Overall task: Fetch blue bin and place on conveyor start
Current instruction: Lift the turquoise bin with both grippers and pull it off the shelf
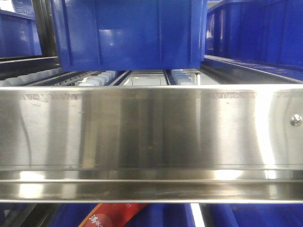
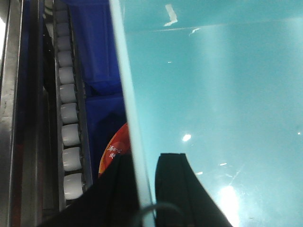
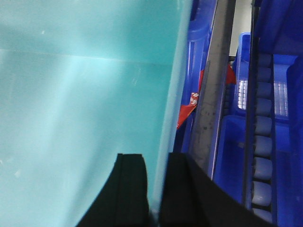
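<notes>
The blue bin (image 2: 213,94) fills most of both wrist views, its pale turquoise inside spreading away from each claw. The left gripper (image 2: 147,158) is closed narrow on the bin's wall. Its black fingers (image 2: 177,189) stand one inside the tub and one outside, and the thin rim runs up between them. The right gripper (image 3: 154,158) pinches the wall on its own side in the same way.

In the front view a broad stainless beam (image 1: 151,132) spans the frame, with a dark blue ribbed bin (image 1: 128,33) above it. Outward of the right claw, just past the rim, a grey steel rail (image 3: 210,94) runs away from it. Outward of the left claw lies a track of white rollers (image 2: 68,118). A red printed pack (image 2: 113,149) shows just beside that claw's outer finger.
</notes>
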`<control>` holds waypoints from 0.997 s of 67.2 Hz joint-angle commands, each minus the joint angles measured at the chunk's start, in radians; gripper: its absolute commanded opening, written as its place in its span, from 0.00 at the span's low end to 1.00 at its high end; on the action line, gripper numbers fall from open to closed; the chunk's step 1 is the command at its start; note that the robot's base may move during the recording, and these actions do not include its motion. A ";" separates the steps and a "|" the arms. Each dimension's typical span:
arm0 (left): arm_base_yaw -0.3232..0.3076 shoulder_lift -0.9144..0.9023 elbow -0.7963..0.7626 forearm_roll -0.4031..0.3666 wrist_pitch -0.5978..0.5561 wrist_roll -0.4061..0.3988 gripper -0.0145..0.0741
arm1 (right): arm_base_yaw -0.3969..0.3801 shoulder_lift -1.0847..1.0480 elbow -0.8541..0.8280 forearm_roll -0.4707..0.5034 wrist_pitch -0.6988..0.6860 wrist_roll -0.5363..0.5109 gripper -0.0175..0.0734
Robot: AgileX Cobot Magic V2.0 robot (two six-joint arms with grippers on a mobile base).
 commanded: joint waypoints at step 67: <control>0.004 -0.014 -0.012 0.022 -0.054 0.011 0.04 | -0.009 -0.019 -0.005 -0.053 -0.040 -0.021 0.02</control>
